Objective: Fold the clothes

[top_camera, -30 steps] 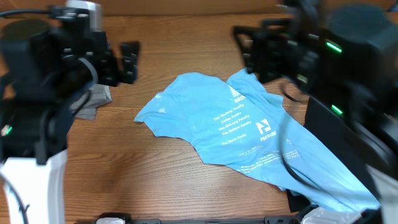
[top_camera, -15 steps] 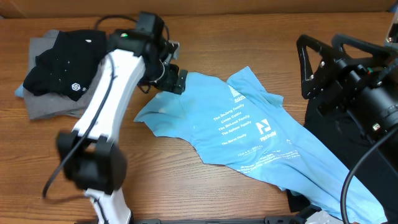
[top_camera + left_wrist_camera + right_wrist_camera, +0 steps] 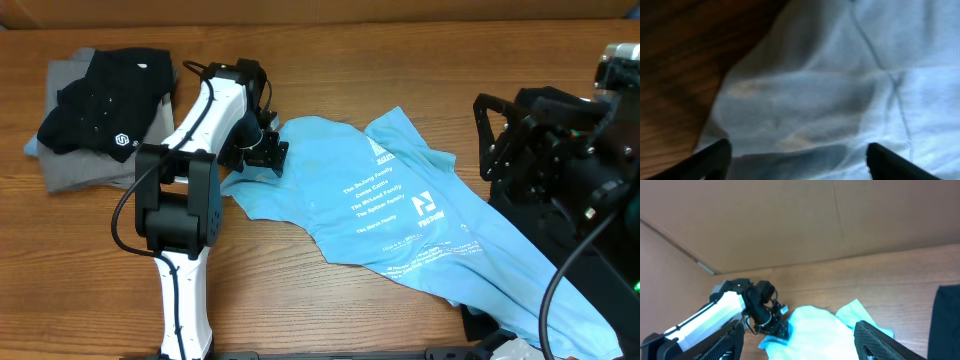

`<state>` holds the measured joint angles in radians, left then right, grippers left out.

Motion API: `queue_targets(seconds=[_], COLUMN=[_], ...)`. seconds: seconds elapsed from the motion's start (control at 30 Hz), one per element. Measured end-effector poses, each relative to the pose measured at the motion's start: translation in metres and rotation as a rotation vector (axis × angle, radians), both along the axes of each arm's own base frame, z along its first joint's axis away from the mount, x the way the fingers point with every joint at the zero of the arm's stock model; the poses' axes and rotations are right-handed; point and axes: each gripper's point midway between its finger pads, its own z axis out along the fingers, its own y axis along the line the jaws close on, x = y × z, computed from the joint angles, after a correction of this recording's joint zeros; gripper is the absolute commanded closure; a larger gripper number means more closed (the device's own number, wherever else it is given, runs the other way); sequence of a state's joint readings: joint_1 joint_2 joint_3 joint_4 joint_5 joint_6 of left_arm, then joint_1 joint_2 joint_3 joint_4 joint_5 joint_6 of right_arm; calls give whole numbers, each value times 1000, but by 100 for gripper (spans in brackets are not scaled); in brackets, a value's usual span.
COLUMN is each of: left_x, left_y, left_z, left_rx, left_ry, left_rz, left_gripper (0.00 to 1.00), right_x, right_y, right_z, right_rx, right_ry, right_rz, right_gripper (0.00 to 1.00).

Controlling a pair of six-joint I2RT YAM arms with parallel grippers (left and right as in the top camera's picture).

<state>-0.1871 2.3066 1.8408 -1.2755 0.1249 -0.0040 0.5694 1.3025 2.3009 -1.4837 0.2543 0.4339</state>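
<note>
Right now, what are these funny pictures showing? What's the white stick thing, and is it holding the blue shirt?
These show two robot arms working at a wooden table. The wide picture comes from a camera above the table. The other two come from little cameras on each arm's wrist, which is why dark fingertips poke in at the bottom corners. The white stick is the left arm. Its gripper, the pinching part, is open at the edge of a crumpled blue shirt and holds nothing. The right gripper is open and empty too, and it looks across at the left arm. On the far left, a black shirt lies on a grey shirt.
</note>
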Motion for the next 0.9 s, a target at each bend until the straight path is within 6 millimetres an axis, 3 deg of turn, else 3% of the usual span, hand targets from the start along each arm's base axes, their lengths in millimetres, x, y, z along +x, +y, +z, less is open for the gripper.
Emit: queue_targets(seconds=[0.2, 0.23, 0.4, 0.63, 0.7, 0.77, 0.83, 0.9], left_x=[0, 0, -6, -14, -14, -11, -4, 1], left_y=[13, 16, 40, 119, 135, 138, 128, 111], left_z=[-3, -3, -3, 0, 4, 12, 25, 38], left_rx=[82, 94, 143, 103, 45, -22, -91, -145], left_ry=[-7, -5, 34, 103, 97, 66, 17, -26], left_rz=[9, 17, 102, 366, 409, 400, 349, 280], left_gripper=[91, 96, 96, 94, 81, 60, 42, 36], right_x=[6, 6, 5, 6, 11, 17, 24, 33], right_y=[-2, -4, -14, -30, -31, -31, -29, -24], right_z=[-8, -9, -16, -36, -41, -45, -50, -59], right_rx=[-14, -17, -34, -68, -68, -72, -77, -82], right_ry=[28, 33, 60, 141, 162, 178, 197, 229], right_rz=[-35, -45, -103, -204, -231, -248, -257, -257], right_gripper=[26, 25, 25, 25, 21, 18, 16, 16])
